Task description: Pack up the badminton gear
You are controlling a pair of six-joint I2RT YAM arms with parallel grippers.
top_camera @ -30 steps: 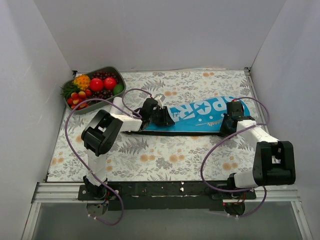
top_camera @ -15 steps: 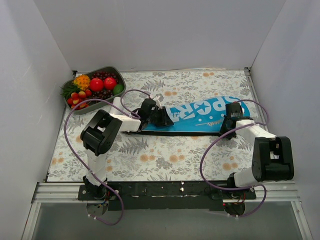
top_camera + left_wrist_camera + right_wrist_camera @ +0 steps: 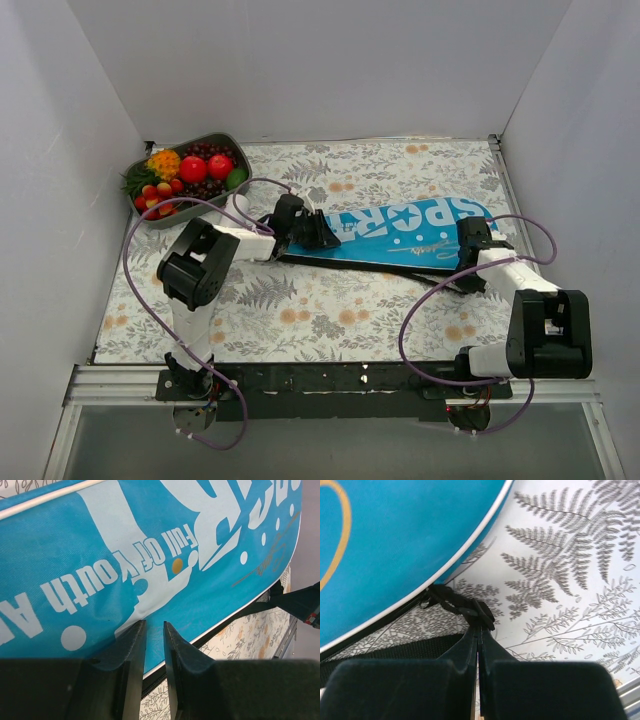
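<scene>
Nearest the bases, right side of the table [image 3: 340, 310]: right gripper [image 3: 477, 630] low, fingers pressed together and pinching a small black tab [image 3: 465, 609] that hangs off the rim of the blue bag [image 3: 400, 228]. Black strap [image 3: 395, 647] lies flat just left of the fingers and trails along the bag's near edge.

Bag sits mid-table, flat, lettered face up. Its long axis runs left to right, with the wide end on the right swung slightly farther than the narrow end. The tab is at the near-right curve of the wide end, so the bag lies to the far left of the right fingers.

Left gripper [image 3: 155, 627] is over the narrow left end, fingers drawn close with only a slim slit between them, tips right at the blue fabric near the near edge. Cannot tell from the wrist view whether they nip the cloth or just rest on it.

Judgement: the tab looks like the zip pull. The right arm holds it, so the next pull would follow the rim, with the left arm anchoring the far end of the axis.

No rackets in sight; a white tube, likely the shuttlecock tube, lies between the fruit tray and the left gripper.

Far left corner: grey tray [image 3: 228, 138] of fruit, well apart from the bag.
</scene>
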